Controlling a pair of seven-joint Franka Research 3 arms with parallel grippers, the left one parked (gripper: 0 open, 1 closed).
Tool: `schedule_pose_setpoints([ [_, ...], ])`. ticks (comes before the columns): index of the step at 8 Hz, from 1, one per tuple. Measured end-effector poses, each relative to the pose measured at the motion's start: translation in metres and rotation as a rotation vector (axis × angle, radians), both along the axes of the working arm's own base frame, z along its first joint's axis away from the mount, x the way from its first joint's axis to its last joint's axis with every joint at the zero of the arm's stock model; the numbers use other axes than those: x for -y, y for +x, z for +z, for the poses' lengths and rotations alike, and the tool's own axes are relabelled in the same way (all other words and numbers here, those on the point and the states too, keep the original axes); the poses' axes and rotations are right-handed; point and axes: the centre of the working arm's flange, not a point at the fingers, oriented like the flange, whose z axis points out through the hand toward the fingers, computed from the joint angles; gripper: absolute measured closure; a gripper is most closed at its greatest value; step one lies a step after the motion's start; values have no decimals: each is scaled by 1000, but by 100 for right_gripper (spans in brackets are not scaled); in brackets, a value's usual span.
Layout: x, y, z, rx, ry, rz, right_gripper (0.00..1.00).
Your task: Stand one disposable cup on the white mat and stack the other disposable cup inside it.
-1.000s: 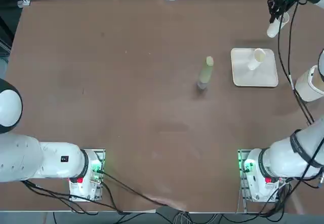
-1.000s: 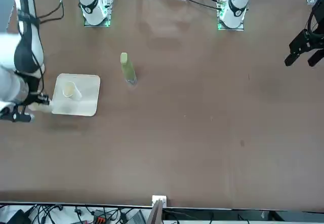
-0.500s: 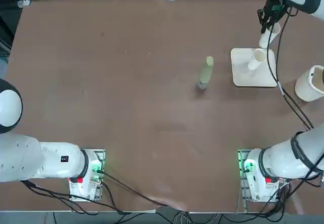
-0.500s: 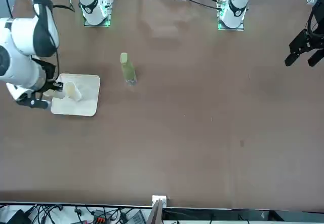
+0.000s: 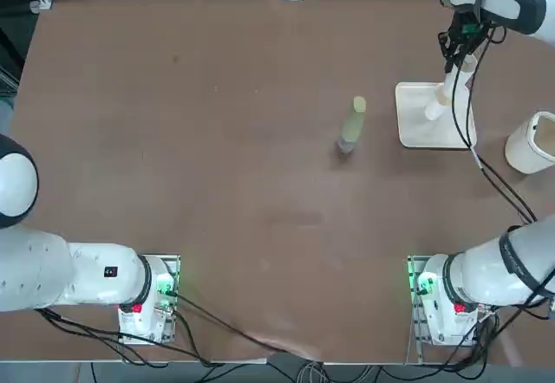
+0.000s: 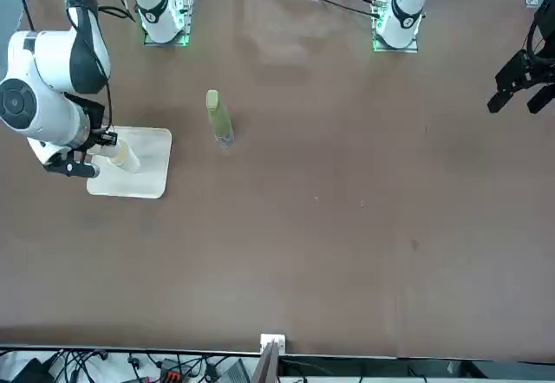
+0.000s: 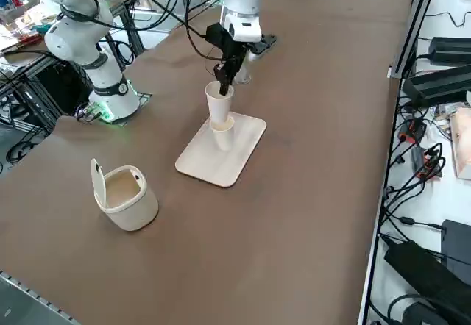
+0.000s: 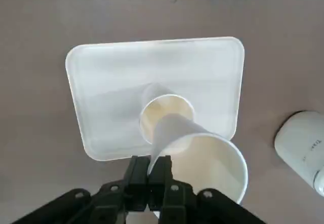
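Brown tabletop (image 5: pixel 234 184) beneath the working arm, as seen by an onlooker in the room. One paper cup, the lower cup (image 7: pixel 223 134), stands upright on the white mat (image 7: pixel 200 158). Right gripper (image 8: pixel 149 159): jaws closed narrowly on the wall of the second paper cup, the upper cup (image 7: pixel 218 105), near its rim. The upper cup is held over the lower one, its base overlapping the lower rim in view; whether it has entered cannot be told. Beside the mat: a white tub (image 7: pixel 131 204), lid raised, and a pale green bottle (image 5: pixel 352 124).
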Motion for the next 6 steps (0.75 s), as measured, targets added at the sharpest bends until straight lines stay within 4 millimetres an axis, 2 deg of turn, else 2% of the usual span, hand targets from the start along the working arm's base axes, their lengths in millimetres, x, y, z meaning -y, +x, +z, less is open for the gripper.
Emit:
schedule_pose_setpoints([
  [4,0,-6,-15,19,5,3,97],
  [6,0,-8,-19,19,6,4,92],
])
